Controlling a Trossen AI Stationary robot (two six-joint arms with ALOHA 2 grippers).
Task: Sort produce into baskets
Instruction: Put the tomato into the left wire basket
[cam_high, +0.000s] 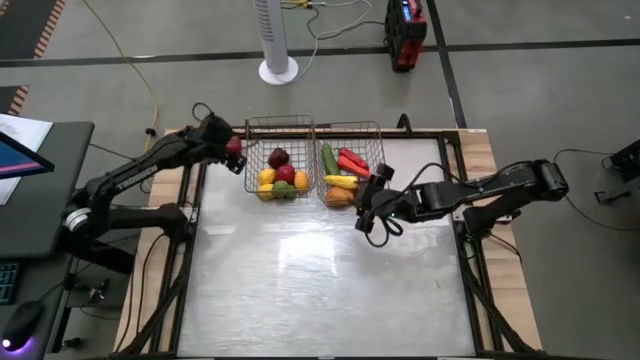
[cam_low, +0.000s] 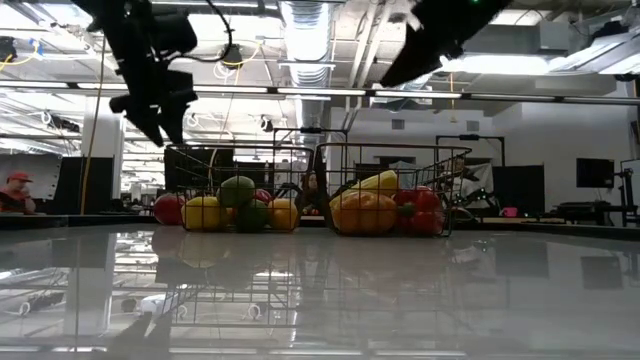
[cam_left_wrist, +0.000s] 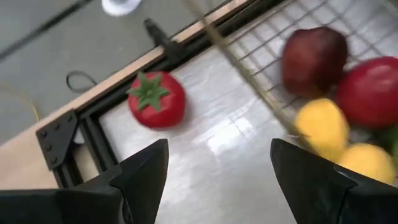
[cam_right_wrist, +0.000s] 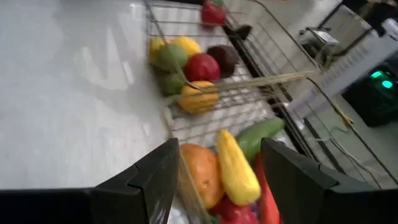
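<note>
At the far left of the table (cam_high: 320, 290), just outside the left basket (cam_high: 279, 125), one red tomato (cam_left_wrist: 157, 99) with a green leafy top lay alone on the shiny surface, close to the table's frame corner. The left gripper (cam_left_wrist: 214, 177) hovered over it with its fingers apart and nothing between them. Everything else seemed sorted: round fruit, among them a dark red apple (cam_left_wrist: 313, 57) and a lemon (cam_left_wrist: 324, 126), filled the left basket, while the right basket (cam_high: 352, 128) held a cucumber (cam_right_wrist: 261, 135), a yellow banana-like piece (cam_right_wrist: 235, 166), an orange (cam_right_wrist: 200, 174) and red pieces. The right gripper (cam_right_wrist: 217, 180) hung at the near edge of the right basket, fingers apart and empty.

The tomato looked like a light, hard, glossy toy, so it would likely be slippery and prone to roll on the slick tabletop. A sound hold would be across its widest middle, fingers coming straight down on opposite sides, clear of the leafy top. The frame rail and the basket wall stood close, leaving little room for the fingers.
</note>
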